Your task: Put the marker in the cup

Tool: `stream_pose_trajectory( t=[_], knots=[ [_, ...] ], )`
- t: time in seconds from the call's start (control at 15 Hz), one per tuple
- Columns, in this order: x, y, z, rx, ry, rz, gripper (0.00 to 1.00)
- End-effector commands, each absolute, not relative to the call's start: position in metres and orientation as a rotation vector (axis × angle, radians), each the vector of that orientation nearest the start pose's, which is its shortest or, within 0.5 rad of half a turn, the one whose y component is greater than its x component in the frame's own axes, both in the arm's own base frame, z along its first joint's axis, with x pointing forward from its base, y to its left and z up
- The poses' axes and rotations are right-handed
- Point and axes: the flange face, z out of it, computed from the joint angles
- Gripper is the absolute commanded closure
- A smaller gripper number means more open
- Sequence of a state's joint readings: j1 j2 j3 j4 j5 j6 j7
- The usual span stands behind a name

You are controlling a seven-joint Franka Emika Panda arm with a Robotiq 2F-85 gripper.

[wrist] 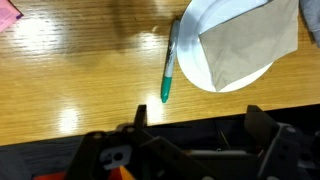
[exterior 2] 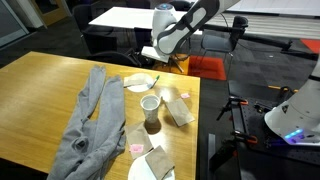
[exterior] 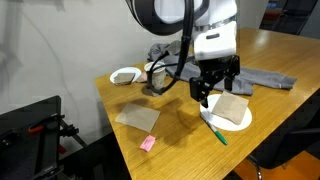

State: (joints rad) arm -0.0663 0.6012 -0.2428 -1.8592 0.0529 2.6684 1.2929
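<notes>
The green marker (wrist: 168, 68) lies flat on the wooden table just beside the rim of a white plate (wrist: 200, 65). It also shows near the table's front edge in an exterior view (exterior: 216, 131). The cup (exterior: 155, 74), white paper with a brownish print, stands upright further back near the middle of the table, and also shows in the other exterior view (exterior 2: 150, 106). My gripper (exterior: 212, 96) hangs open and empty above the plate and the marker. In the wrist view its two fingers (wrist: 198, 125) frame the table edge, with the marker just ahead of them.
A brown napkin (wrist: 250, 42) lies on the plate. A pink paper packet (exterior: 148, 143), another brown napkin (exterior: 137, 118), a second white plate (exterior: 125, 75) and a grey cloth (exterior 2: 88, 125) are on the table. The table edge (wrist: 100, 135) is close to the marker.
</notes>
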Motion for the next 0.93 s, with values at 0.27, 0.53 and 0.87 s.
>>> stream_pose_trajectory(
  t=[0.27, 0.53, 0.87],
  knots=[
    [0.632, -0.217, 0.182, -2.072, 2.391, -0.317, 0.0],
    [0.628, -0.22, 0.163, -2.081, 2.422, -0.279, 0.0],
    [0.623, -0.218, 0.15, -2.127, 2.39, -0.276, 0.0]
  ],
)
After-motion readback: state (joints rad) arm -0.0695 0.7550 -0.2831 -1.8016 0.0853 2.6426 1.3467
